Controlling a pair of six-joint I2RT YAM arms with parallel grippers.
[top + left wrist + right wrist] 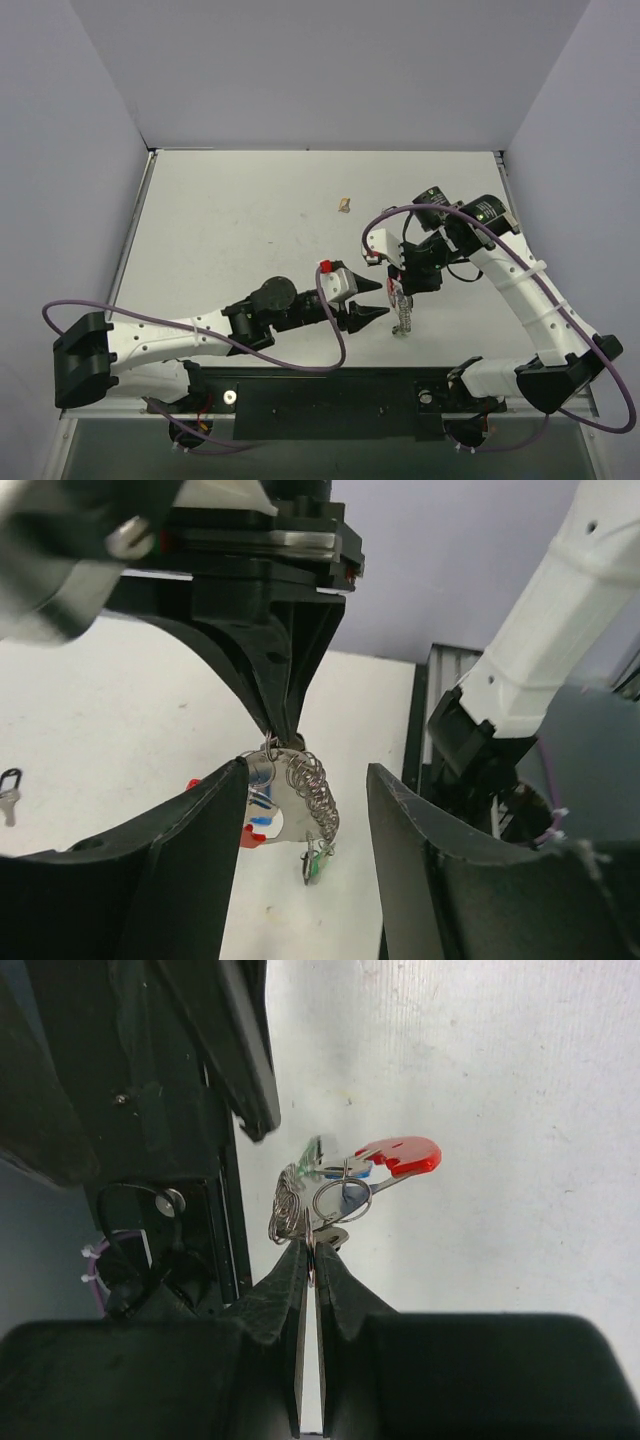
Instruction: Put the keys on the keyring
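Staging step: clenched right gripper (312, 1250) pinches the keyring (335, 1172) just above the table (240, 210), between the released left gripper (306, 770) jaws; next, that arm must close on the keyring.

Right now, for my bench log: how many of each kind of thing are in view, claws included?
claws: 2, the left claw and the right claw
keyring: 1
loose key: 1
tan scrap: 1
total: 5
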